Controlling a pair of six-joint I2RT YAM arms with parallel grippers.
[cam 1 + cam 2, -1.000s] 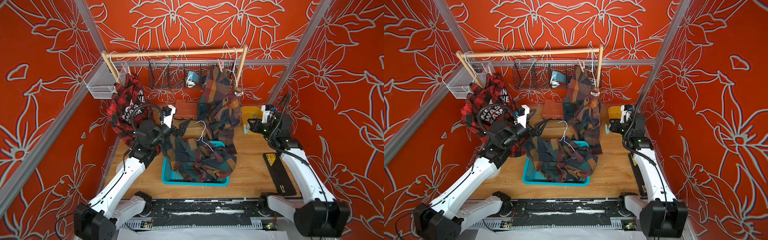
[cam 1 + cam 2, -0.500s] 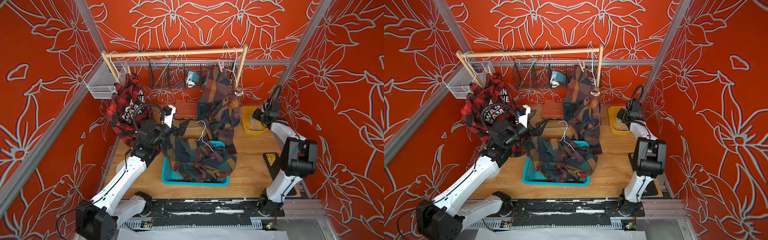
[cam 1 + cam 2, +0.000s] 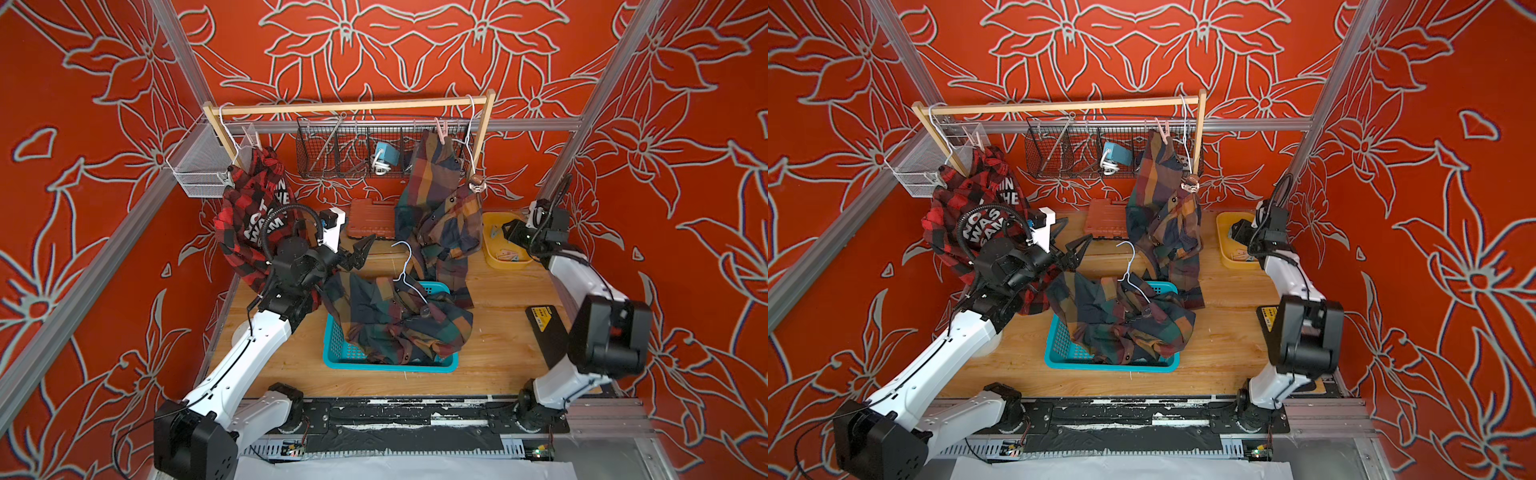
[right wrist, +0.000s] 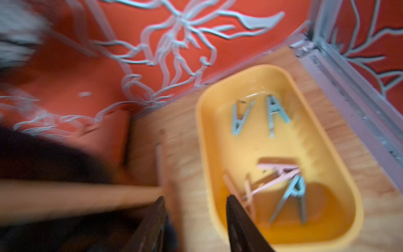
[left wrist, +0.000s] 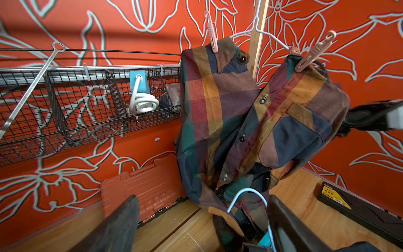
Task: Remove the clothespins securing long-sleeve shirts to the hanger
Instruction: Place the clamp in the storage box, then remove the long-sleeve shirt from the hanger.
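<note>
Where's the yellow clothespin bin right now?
In both top views the yellow bin sits at the far right corner of the table, just right of the hanging dark plaid shirt.

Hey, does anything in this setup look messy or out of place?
Yes. One dark plaid shirt lies crumpled over the teal basket, a white hanger sticking up from it. The hanging plaid shirt sags lopsided, its hem on the table.
</note>
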